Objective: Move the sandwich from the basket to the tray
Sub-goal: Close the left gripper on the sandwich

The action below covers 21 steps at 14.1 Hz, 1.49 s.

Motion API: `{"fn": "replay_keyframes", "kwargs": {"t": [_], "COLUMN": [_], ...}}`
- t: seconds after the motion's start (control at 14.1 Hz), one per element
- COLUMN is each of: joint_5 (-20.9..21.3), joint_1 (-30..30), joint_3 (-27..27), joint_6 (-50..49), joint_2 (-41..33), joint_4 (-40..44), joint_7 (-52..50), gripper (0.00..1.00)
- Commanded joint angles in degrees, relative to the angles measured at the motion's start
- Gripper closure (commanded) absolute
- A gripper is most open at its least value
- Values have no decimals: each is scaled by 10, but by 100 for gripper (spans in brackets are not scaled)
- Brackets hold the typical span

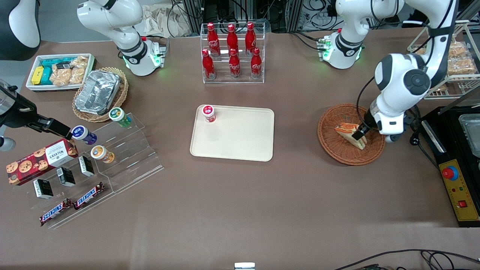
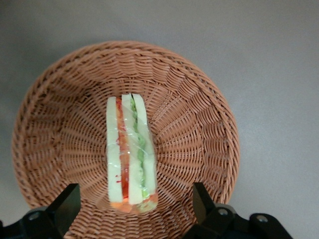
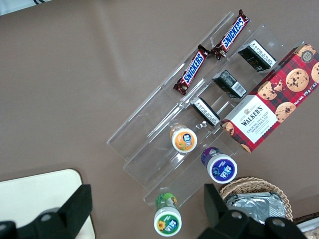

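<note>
The sandwich (image 1: 345, 131), a clear-wrapped wedge of pale bread with red, green and orange layers, lies in the round reddish-brown wicker basket (image 1: 332, 147) toward the working arm's end of the table. It also shows in the left wrist view (image 2: 130, 149), inside the basket (image 2: 199, 114). My left gripper (image 1: 360, 133) hangs well above the basket, open, and its black fingers (image 2: 67, 203) are wide apart high over the sandwich without touching it. The cream tray (image 1: 240, 144) lies flat at the table's middle, apart from the basket.
A small red-lidded cup (image 1: 208, 113) stands on the tray's corner farthest from the front camera. A clear rack of red cola bottles (image 1: 232, 52) stands farther back. A black control box (image 1: 459, 187) and a wire rack of bagged snacks (image 1: 459, 63) flank the basket.
</note>
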Motion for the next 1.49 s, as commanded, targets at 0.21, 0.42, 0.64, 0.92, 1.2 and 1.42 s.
{"fn": "replay_keyframes", "kwargs": {"t": [0.21,0.42,0.64,0.92,1.2,1.42], "joint_5": [11,12,12,12,14,9], "joint_1": [-5,-5,-5,-4,0,2], "joint_3": [0,1,2,2,2,2], "joint_6": [128,132,132,95,-118,-297], "joint_2": [0,1,1,-35,-85,-86], "joint_4": [-86,-92,-92,-86,15,142], "joint_7": [-25,-24,-23,-17,5,39], "gripper": [0,0,29,100,100,100]}}
